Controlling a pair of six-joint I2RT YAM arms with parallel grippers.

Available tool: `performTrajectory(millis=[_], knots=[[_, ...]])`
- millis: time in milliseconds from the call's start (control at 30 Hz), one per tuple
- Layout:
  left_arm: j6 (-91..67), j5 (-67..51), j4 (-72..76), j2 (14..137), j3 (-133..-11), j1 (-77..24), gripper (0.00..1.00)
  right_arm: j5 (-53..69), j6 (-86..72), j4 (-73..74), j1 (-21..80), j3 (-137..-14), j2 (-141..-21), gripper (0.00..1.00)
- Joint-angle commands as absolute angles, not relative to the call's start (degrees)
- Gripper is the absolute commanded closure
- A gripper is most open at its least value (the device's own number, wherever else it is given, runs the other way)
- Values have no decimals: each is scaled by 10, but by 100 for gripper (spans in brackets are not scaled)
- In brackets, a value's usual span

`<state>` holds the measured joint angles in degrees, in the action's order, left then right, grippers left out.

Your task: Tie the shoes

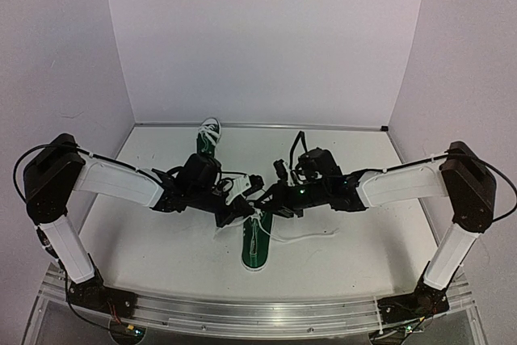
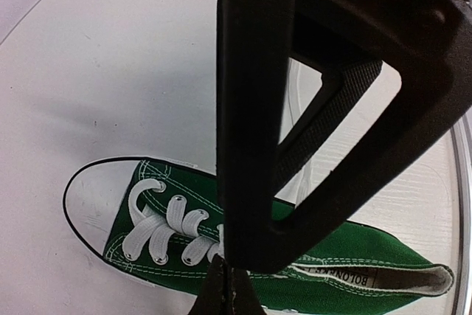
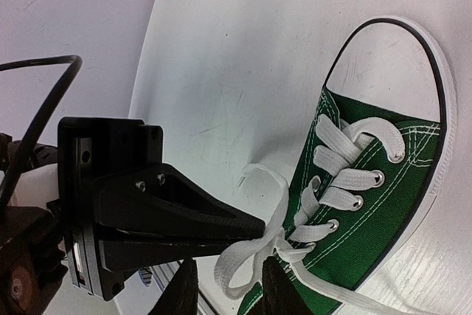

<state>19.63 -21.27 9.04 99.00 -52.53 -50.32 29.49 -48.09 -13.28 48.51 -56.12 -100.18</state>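
One green shoe (image 1: 255,246) lies at the table's middle, heel towards the near edge. It also shows in the left wrist view (image 2: 346,256) and the right wrist view (image 3: 376,197). The other shoe (image 1: 208,136) lies at the back. Both grippers meet above the near shoe's laces. My left gripper (image 1: 241,209) (image 2: 225,285) is shut, its tip (image 3: 254,225) pinching the white lace at the knot. My right gripper (image 1: 266,199) (image 3: 228,293) is open, with a lace loop (image 3: 237,267) between its fingers. The right gripper's body (image 2: 251,108) hides the knot in the left wrist view.
A loose lace end (image 1: 311,236) trails right of the shoe on the white table (image 1: 363,224). White walls close in the back and both sides. A metal rail (image 1: 258,313) runs along the near edge.
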Motion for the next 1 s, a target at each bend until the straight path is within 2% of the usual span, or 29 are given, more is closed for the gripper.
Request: performTrajectory(millis=[0, 167, 300, 367, 500, 533, 600, 667, 767, 967], knots=[[195, -209, 95, 969, -555, -506, 100, 305, -477, -143, 483, -568, -1004, 71], [195, -207, 96, 970, -556, -505, 100, 307, -476, -135, 483, -568, -1005, 68], [194, -206, 95, 970, -558, -505, 100, 307, -477, -127, 483, -570, -1013, 70], [194, -205, 93, 971, -559, -505, 100, 307, -477, -126, 483, -570, -1015, 74], [195, -203, 91, 972, -559, -505, 100, 308, -475, -127, 483, -573, -1015, 90], [196, -203, 90, 971, -559, -506, 100, 309, -474, -127, 483, -573, -1015, 96], [198, -202, 86, 969, -558, -505, 100, 308, -471, -127, 483, -573, -1013, 100], [202, -201, 76, 963, -558, -505, 93, 306, -469, -127, 483, -573, -1009, 100], [210, -191, 71, 946, -544, -505, 75, 297, -467, -127, 483, -570, -1001, 100], [216, -202, 72, 920, -516, -503, 64, 278, -451, -127, 483, -563, -982, 100]])
